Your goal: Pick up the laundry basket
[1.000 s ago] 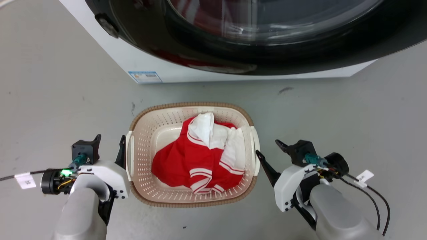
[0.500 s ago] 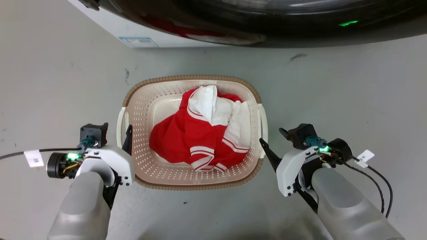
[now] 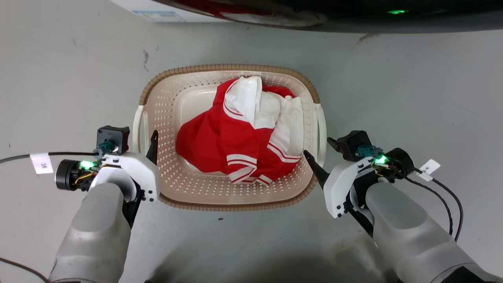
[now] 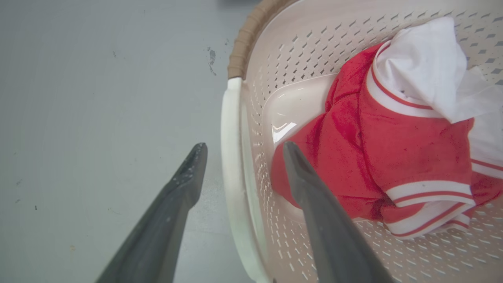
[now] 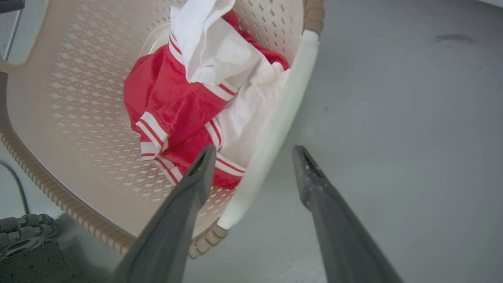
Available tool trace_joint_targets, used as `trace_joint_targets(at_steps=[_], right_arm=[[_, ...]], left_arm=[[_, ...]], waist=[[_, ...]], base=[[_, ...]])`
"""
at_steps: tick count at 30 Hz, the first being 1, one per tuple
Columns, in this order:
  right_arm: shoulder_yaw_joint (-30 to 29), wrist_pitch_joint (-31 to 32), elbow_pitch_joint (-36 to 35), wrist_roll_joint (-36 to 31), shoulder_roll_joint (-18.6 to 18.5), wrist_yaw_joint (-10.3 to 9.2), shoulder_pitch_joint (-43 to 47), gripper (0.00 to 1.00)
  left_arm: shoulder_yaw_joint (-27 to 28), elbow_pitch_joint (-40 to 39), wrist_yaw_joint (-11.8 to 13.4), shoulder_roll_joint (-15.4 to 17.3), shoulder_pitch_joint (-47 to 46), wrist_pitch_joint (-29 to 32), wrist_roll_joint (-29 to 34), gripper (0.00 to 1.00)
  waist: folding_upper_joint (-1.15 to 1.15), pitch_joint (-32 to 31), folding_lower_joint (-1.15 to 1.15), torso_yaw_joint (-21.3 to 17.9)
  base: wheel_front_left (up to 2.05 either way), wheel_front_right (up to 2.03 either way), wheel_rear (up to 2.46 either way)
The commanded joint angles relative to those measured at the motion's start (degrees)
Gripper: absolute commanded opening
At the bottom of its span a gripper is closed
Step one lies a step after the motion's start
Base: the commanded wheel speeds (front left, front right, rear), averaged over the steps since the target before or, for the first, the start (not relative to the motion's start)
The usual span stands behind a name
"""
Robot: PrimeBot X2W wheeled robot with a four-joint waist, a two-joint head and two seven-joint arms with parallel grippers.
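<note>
The laundry basket [image 3: 228,68] is cream with perforated walls and a brown rim. It stands on the grey floor and holds a red-and-white garment [image 3: 224,141]. My left gripper [image 3: 144,138] is open at the basket's left white handle [image 3: 136,124]. In the left wrist view, the left gripper [image 4: 243,146] has one finger outside the handle [image 4: 231,118] and one over the basket's inside. My right gripper [image 3: 317,147] is open at the right handle [image 3: 323,125]. In the right wrist view, the right gripper [image 5: 254,148] straddles that handle [image 5: 289,90] the same way.
The washer [image 3: 314,17], with its dark door, overhangs the top edge just beyond the basket. A blue label [image 3: 155,15] shows on its white base. Black cables [image 3: 448,212] trail from both wrists. Grey floor lies on both sides of the basket.
The head camera has tipped down, so the washer slid up partly out of frame and the basket looms larger. Both grippers moved down, and their inner fingers now lie over the basket.
</note>
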Motion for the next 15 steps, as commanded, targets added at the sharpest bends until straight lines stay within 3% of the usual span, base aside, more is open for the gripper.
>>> trace_joint_targets(at_steps=[1, 13, 14, 15], right_arm=[[0.3, -0.1, 0.2, 0.3, -0.1, -0.04, -0.9, 1.00], [4.6, -0.1, 2.4, 4.1, 0.0, -0.04, -2.8, 1.00], [4.9, -0.1, 2.5, 4.2, 0.0, -0.04, -3.0, 0.31], [5.1, -0.1, 2.5, 4.3, 0.0, -0.04, -3.2, 0.00]], left_arm=[[-0.2, 0.4, 0.1, 0.0, -0.7, -0.2, 0.2, 1.00], [-1.6, 3.8, 0.0, -1.3, -3.4, -0.2, -0.3, 1.00], [-1.7, 4.2, 0.0, -1.3, -3.6, -0.2, -0.4, 0.49], [-1.9, 4.3, 0.0, -1.2, -3.9, -0.2, -0.4, 0.12]], waist=[[0.00, 0.6, -0.01, 0.1], [0.00, 2.9, -0.01, 0.2], [0.00, 2.9, -0.01, 0.2], [0.00, 3.0, -0.01, 0.2]], base=[[0.00, 0.00, 0.00], [0.00, 0.00, 0.00], [0.00, 0.00, 0.00], [0.00, 0.00, 0.00]])
